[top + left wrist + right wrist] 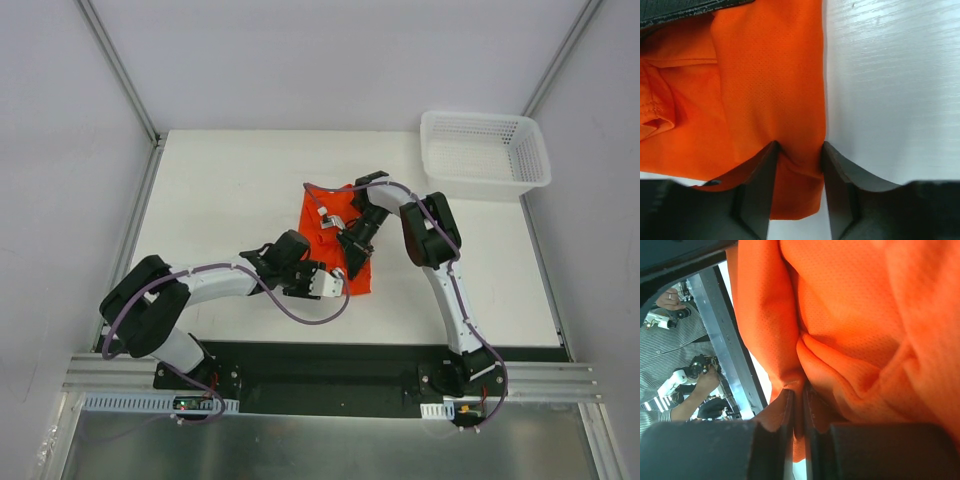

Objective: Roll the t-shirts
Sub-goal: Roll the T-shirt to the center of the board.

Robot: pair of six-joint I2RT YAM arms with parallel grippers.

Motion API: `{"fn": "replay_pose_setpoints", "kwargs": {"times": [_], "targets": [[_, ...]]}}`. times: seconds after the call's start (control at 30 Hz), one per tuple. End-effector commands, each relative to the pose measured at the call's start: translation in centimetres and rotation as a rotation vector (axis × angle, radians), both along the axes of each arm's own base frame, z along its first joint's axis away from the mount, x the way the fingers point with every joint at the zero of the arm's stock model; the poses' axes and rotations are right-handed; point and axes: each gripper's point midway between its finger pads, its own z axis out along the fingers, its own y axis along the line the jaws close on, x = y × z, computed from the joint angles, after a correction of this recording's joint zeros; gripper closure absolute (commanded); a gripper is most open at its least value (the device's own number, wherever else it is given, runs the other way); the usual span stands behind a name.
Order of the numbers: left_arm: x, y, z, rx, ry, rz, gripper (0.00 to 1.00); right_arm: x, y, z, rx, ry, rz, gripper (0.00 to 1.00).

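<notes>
The shirt (312, 235) lay mid-table (230, 200) as a narrow band running near to far, well apart from the basket (470, 182) at the far right. The left gripper (338, 281) at its near end was part-closed, pinching a fold of the edge. The right gripper (352, 240), farther along, was nearly closed on bunched cloth. No tight roll showed, so the rolling itself seemed barely begun and mostly left to do.

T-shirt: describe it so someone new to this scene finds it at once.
Start at the white table and go to its middle. The t-shirt is the folded cloth held by the left gripper and right gripper. It alone is orange-red; the basket is white.
</notes>
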Motion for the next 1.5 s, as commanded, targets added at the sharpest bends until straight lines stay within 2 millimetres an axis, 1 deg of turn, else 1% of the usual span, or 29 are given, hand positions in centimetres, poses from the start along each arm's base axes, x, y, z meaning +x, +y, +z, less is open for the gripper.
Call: {"fn": "replay_pose_setpoints", "kwargs": {"times": [0.0, 0.03, 0.1, 0.13, 0.2, 0.23, 0.27, 0.33, 0.37, 0.4, 0.43, 0.47, 0.5, 0.53, 0.57, 0.6, 0.63, 0.67, 0.73, 0.77, 0.8, 0.83, 0.87, 0.93, 0.97, 1.0, 1.07, 1.2, 1.47], "targets": [[0.4, 0.6, -1.8, 0.085, -0.034, -0.049, 0.67, -2.1, -2.0, 1.9, -0.086, 0.142, 0.035, 0.86], [0.3, 0.7, -1.9, 0.090, -0.033, -0.059, 0.78, -2.0, -2.0, 2.2, -0.077, 0.135, 0.031, 0.77], [0.0, 0.6, -2.2, 0.089, -0.018, -0.073, 0.89, -1.3, -2.0, 2.5, -0.045, 0.118, -0.005, 0.66], [-0.3, 0.6, -2.2, 0.088, -0.004, -0.078, 0.93, -0.8, -2.0, 3.1, -0.029, 0.107, -0.031, 0.56], [-1.1, 0.4, -1.9, 0.080, 0.044, -0.095, 1.00, 1.9, -1.9, 6.4, 0.047, 0.041, -0.144, 0.47], [-1.5, 0.3, -1.7, 0.075, 0.068, -0.100, 1.00, 2.8, -2.0, 7.8, 0.079, 0.001, -0.171, 0.36], [-2.5, 0.8, -1.8, 0.095, 0.119, -0.104, 1.00, 4.2, -2.8, 10.6, 0.126, -0.099, -0.210, 0.35], [-3.1, -0.2, -0.6, 0.059, 0.174, -0.123, 1.00, 5.6, -3.8, 13.0, 0.162, -0.216, -0.250, 0.34], [-4.1, 0.3, -0.8, 0.082, 0.232, -0.122, 1.00, 8.2, -4.9, 15.6, 0.216, -0.406, -0.308, 0.34], [-3.8, -0.6, 0.3, 0.065, 0.243, -0.127, 1.00, 9.3, -5.9, 16.5, 0.167, -0.435, -0.410, 0.33], [-4.1, -0.8, 0.7, 0.054, 0.295, -0.104, 1.00, 9.8, -7.2, 16.1, 0.128, -0.480, -0.480, 0.33], [-4.2, -1.1, 0.8, 0.051, 0.335, -0.086, 1.00, 14.3, -9.3, 16.5, 0.124, -0.693, -0.590, 0.30], [-4.2, -1.4, 1.7, 0.048, 0.376, -0.070, 1.00, 15.6, -12.7, 20.2, -0.001, -0.935, -0.725, 0.29], [-4.3, -1.7, 2.2, 0.019, 0.447, -0.028, 1.00, 15.0, -14.7, 17.3, -0.084, -0.991, -0.766, 0.27], [-4.3, -1.9, 2.0, 0.020, 0.495, -0.002, 1.00, 17.7, -15.9, 20.1, -0.043, -1.228, -0.811, 0.25], [-3.9, -2.3, 2.9, 0.003, 0.537, 0.026, 1.00, 16.5, -16.2, 24.1, 0.015, -1.392, -0.809, 0.23], [-4.0, -2.5, 3.2, -0.003, 0.592, 0.062, 1.00, 15.9, -16.1, 24.0, 0.040, -1.447, -0.760, 0.13], [-4.0, -2.5, 3.1, -0.014, 0.664, 0.086, 1.00, 14.7, -15.6, 22.5, 0.056, -1.418, -0.742, 0.06], [-3.6, -3.1, 4.2, -0.039, 0.744, 0.134, 1.00, 11.5, -13.6, 20.8, 0.118, -1.297, -0.597, 0.04], [-3.0, -3.5, 4.6, -0.071, 0.792, 0.144, 1.00, 7.5, -11.9, 18.3, 0.120, -1.155, -0.471, 0.04], [-2.9, -3.5, 4.8, -0.078, 0.819, 0.159, 1.00, 5.8, -11.3, 16.7, 0.103, -1.131, -0.393, 0.04], [-2.9, -3.4, 4.9, -0.079, 0.855, 0.174, 1.00, 4.2, -10.8, 17.0, 0.125, -1.176, -0.345, 0.04], [-2.4, -3.5, 4.9, -0.091, 0.880, 0.183, 1.00, 2.0, -9.8, 14.0, 0.161, -1.182, -0.247, 0.04], [-2.2, -3.5, 5.1, -0.102, 0.926, 0.211, 1.00, 0.1, -9.0, 13.4, 0.229, -1.276, -0.173, 0.04], [-1.9, -3.5, 5.0, -0.106, 0.945, 0.223, 1.00, -0.9, -7.8, 14.5, 0.304, -1.380, -0.084, 0.04], [-1.6, -3.4, 5.0, -0.117, 0.965, 0.240, 1.00, -2.3, -7.7, 12.7, 0.309, -1.372, -0.025, 0.04], [-1.4, -3.3, 4.8, -0.112, 0.985, 0.251, 1.00, -4.0, -6.5, 12.1, 0.358, -1.377, 0.070, 0.04], [-1.1, -3.2, 4.6, -0.105, 1.005, 0.262, 1.00, -5.0, -4.9, 10.8, 0.395, -1.365, 0.198, 0.03], [-0.8, -3.6, 4.6, -0.112, 1.041, 0.273, 1.00, -3.6, -2.4, 8.5, 0.408, -1.330, 0.272, 0.01]]}}
